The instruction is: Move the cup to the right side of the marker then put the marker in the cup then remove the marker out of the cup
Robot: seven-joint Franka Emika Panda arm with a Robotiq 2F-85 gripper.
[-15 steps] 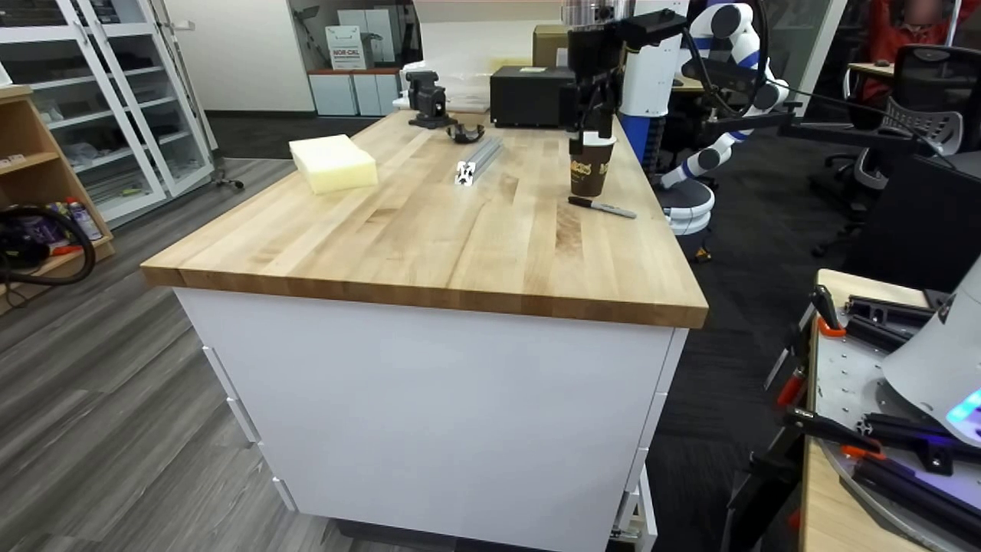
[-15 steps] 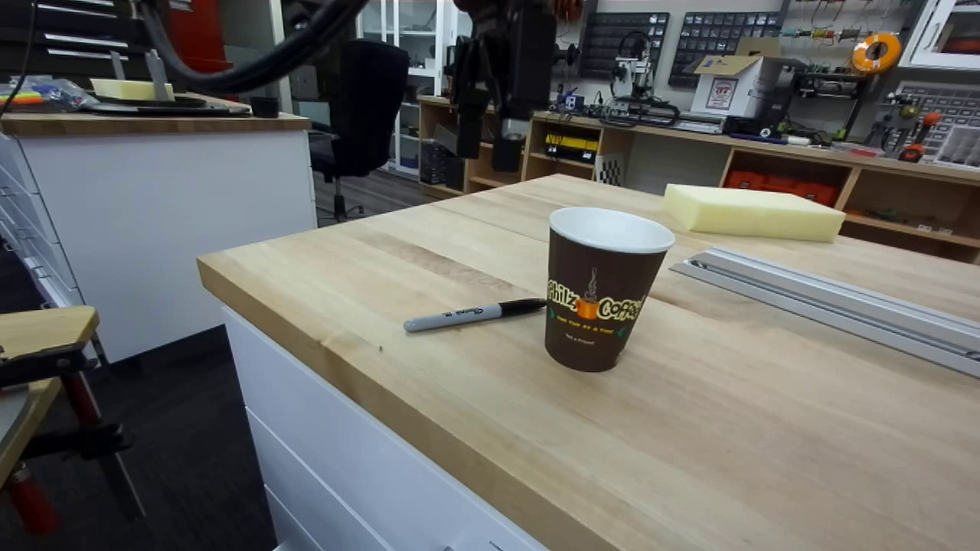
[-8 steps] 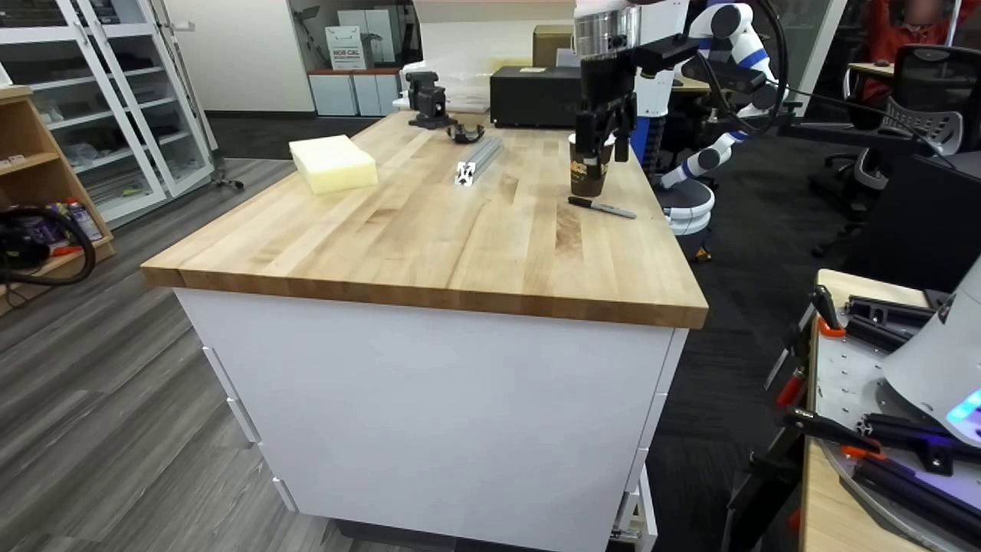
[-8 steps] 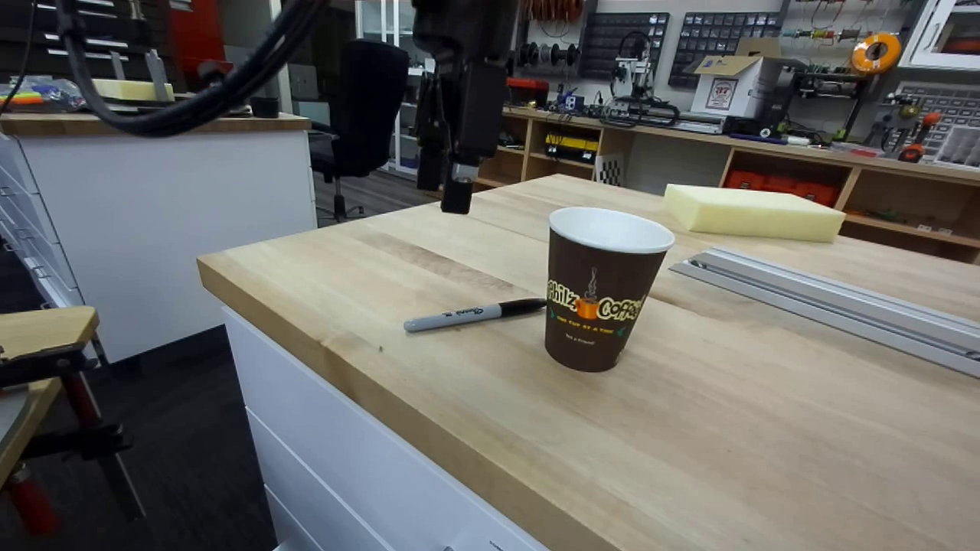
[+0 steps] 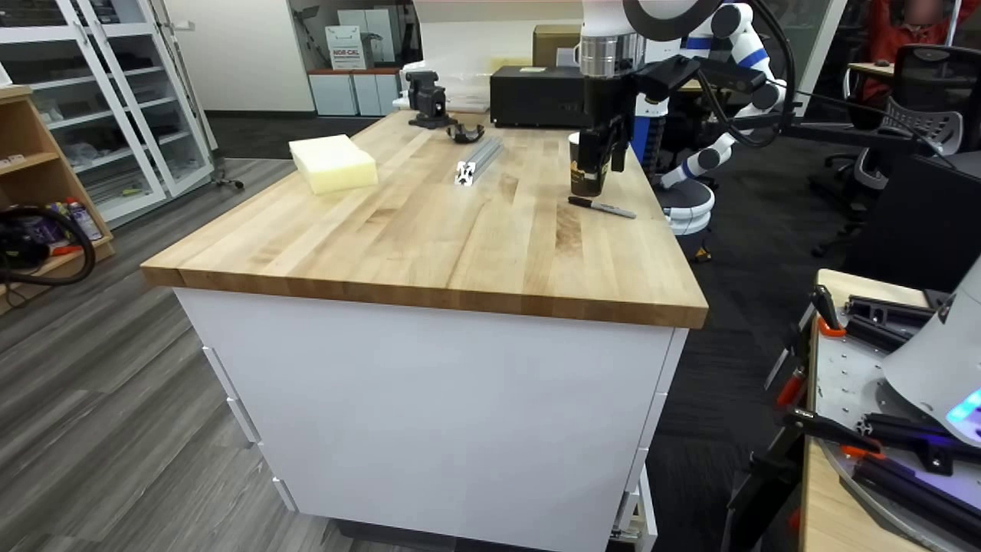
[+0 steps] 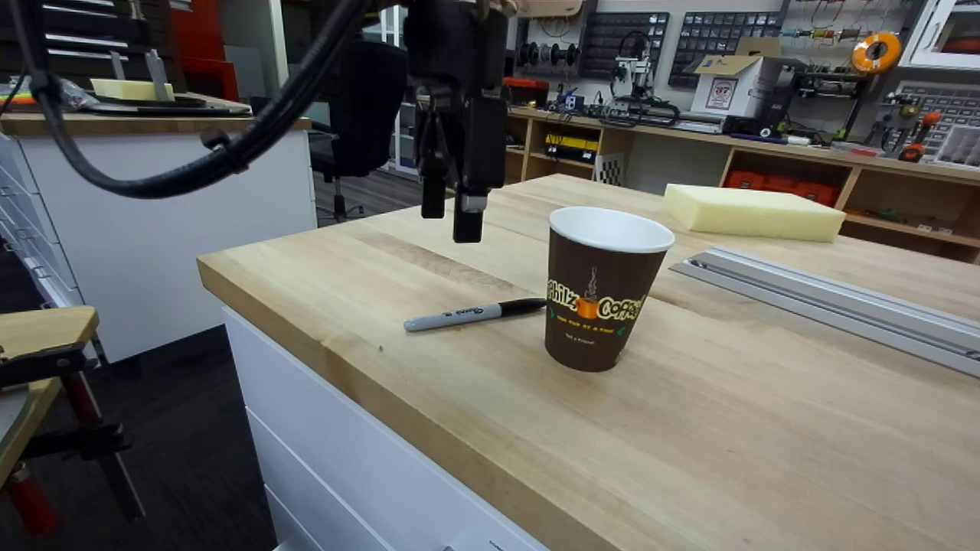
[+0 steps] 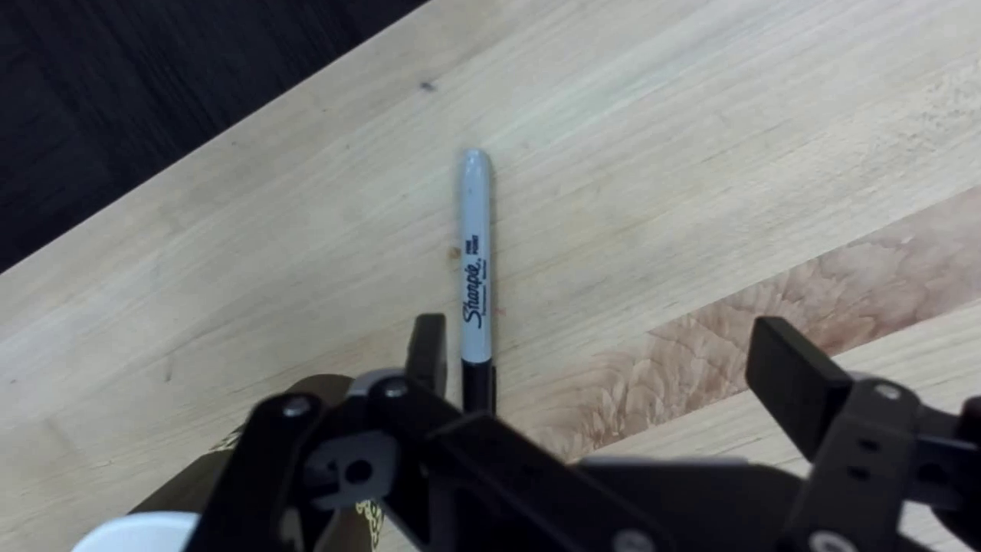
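In an exterior view, a black cable point(image 6: 264, 134) is seen looping at the left, beside the gripper point(image 6: 450, 223), which is held above the wooden tabletop point(image 6: 727, 444); its jaws are spread apart. Below it, the grey marker point(image 6: 475, 314) is laid flat on the tabletop, its black cap point(image 6: 523, 307) pointed toward the cup point(image 6: 601, 291). The cup, dark brown and printed with coffee lettering, is stood upright just to the right of the cap; whether the two touch cannot be told. Farther right, a pale yellow block point(image 6: 754, 214) and a silver metal rail point(image 6: 831, 306) are seen on the same tabletop. In the wrist view, the cup's white rim point(image 7: 142, 530) is shown at the lower left, partly covered by the gripper; the marker is seen between the parted fingers point(image 7: 427, 353), nearer the one at the left of that view.
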